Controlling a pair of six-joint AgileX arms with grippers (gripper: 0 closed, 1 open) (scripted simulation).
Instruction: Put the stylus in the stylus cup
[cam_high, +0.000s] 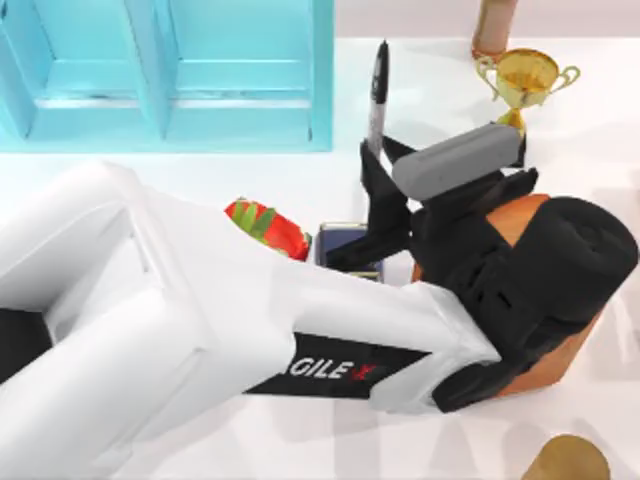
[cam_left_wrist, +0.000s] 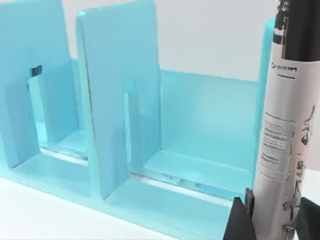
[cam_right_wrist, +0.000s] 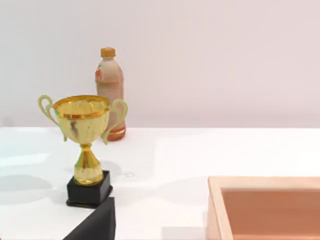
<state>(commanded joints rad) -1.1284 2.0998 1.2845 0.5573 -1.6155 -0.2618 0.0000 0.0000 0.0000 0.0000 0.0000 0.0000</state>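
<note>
Our left arm reached across the middle of the top view, its left gripper clenched on the stylus — a grey marker with a black cap, held upright with its tip pointing toward the upper centre of the frame. In the left wrist view the stylus stood between the dark fingers at the lower right of the frame, in front of the turquoise rack. The stylus cup sat just below the gripper in the top view, near the centre, mostly hidden by our arm, with the red pot just to its left. The stylus was above the cup, not in it.

Our right gripper was at the lower left of the right wrist view — we could not tell its state — near the gold trophy, the bottle and the open orange-brown box.
</note>
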